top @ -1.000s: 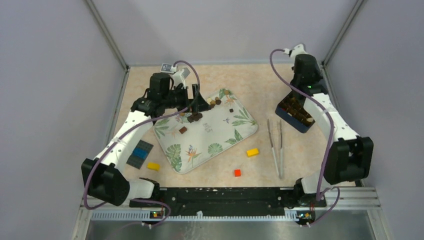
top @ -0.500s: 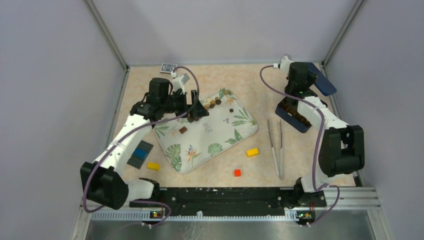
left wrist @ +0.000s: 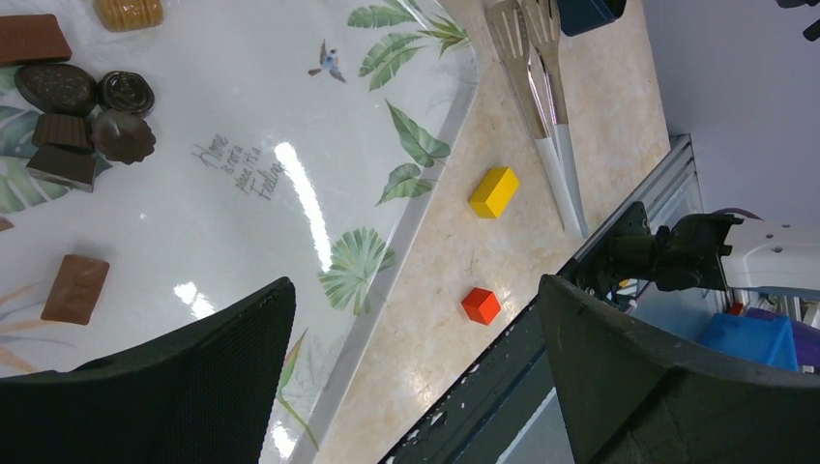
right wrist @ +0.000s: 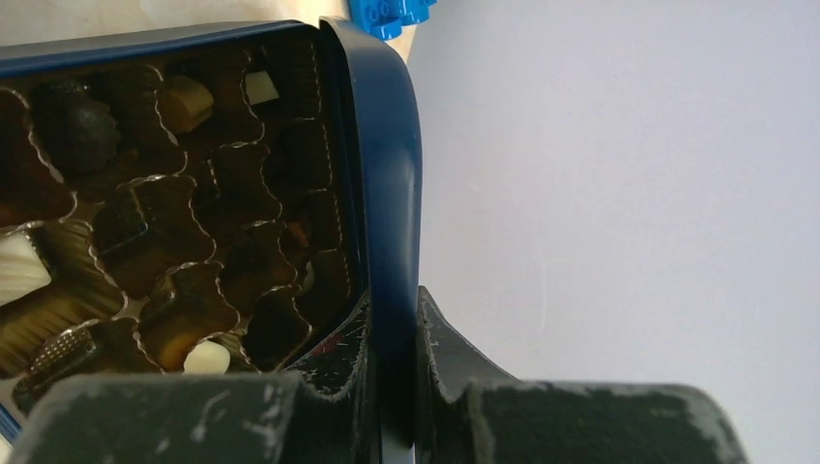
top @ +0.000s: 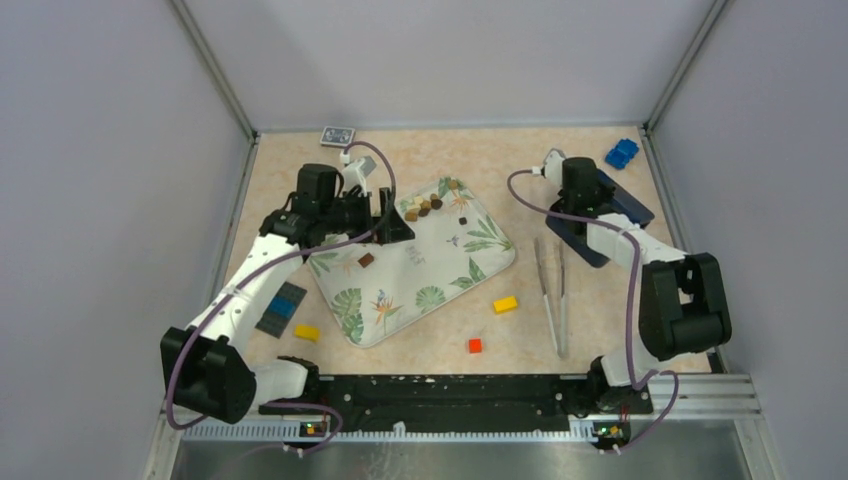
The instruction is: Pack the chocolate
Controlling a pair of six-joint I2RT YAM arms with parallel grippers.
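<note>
Now the right gripper (right wrist: 392,387) pinches the lid of the blue box (right wrist: 387,174) far right, while the left gripper (left wrist: 416,290), spread apart, hangs by chocolate (left wrist: 87,116) on the tray (left wrist: 290,116) and likely must grab one.

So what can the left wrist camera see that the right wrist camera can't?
Only the left wrist camera shows the leafy tray with loose chocolates on it, plus the yellow brick, red brick and tongs on the table. The left jaws stand wide open, holding nothing. Only the right wrist camera shows inside the blue box, with chocolates in little cups, a blue brick beyond, and the right jaws pinching the box's lid. Both share the blue box: the left wrist camera catches just a corner.
</note>
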